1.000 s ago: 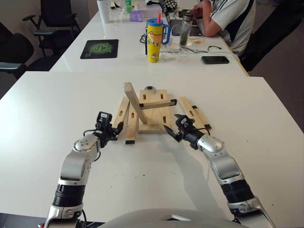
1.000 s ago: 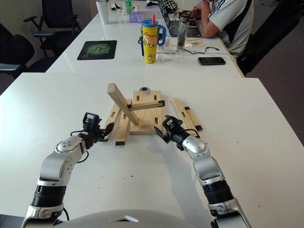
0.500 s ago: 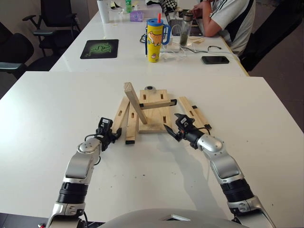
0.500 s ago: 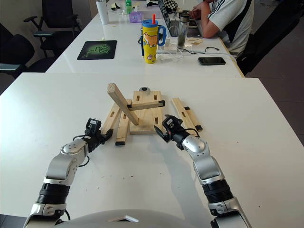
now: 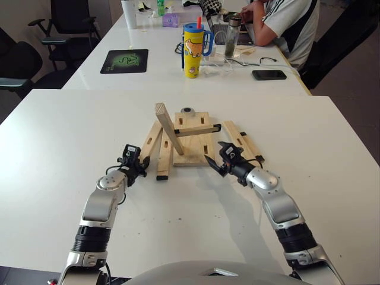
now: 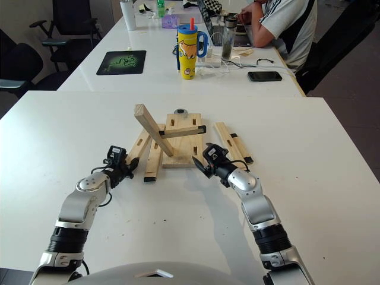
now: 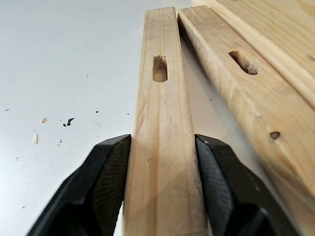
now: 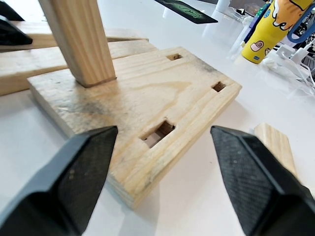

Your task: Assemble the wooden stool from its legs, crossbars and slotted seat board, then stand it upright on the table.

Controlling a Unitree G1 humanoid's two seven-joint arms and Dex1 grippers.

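The slotted seat board (image 5: 196,142) lies flat at the table's middle. One leg (image 5: 169,127) stands tilted in a slot near its left edge, and a crossbar (image 5: 199,129) juts from the leg above the board. Two more legs (image 5: 152,141) (image 5: 165,155) lie side by side left of the board. My left gripper (image 5: 136,165) is shut on the near end of the outer leg (image 7: 162,147), one finger (image 7: 103,182) on each side. My right gripper (image 5: 216,162) stands open at the board's near right corner (image 8: 147,152), holding nothing. Two more wooden pieces (image 5: 242,140) lie right of the board.
A small round dark object (image 5: 188,110) sits just behind the board. On the table beyond stand a yellow cup (image 5: 193,52), a black mat (image 5: 124,60) and a phone (image 5: 268,75). White tabletop stretches open to both sides and in front of the parts.
My left arm has lowered its gripper slightly and closed it on the outer leg's end. The right arm and the wooden parts have stayed put.
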